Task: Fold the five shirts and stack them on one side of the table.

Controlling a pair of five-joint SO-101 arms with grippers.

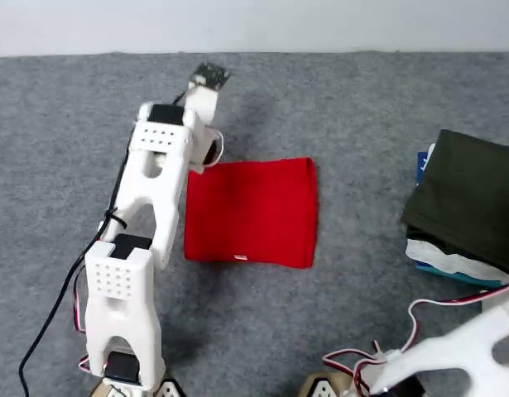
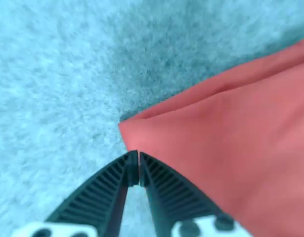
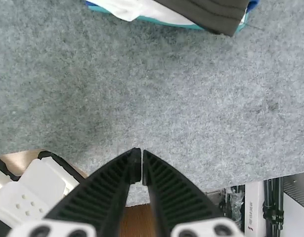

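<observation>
At the middle of the surface (image 1: 362, 107) lies the folded red shirt (image 1: 250, 211), with the closed, empty left tool (image 2: 138, 170) at its corner. The right tool (image 3: 142, 168), closed and empty, hangs near the stack (image 1: 469, 203) at the right edge.

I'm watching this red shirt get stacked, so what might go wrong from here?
The left pincer sits shut right at the corner of the red shirt; a pull from there may undo the fold. The stack looks uneven, with pale layers poking out under the dark top shirt, so one more might slide off.
</observation>
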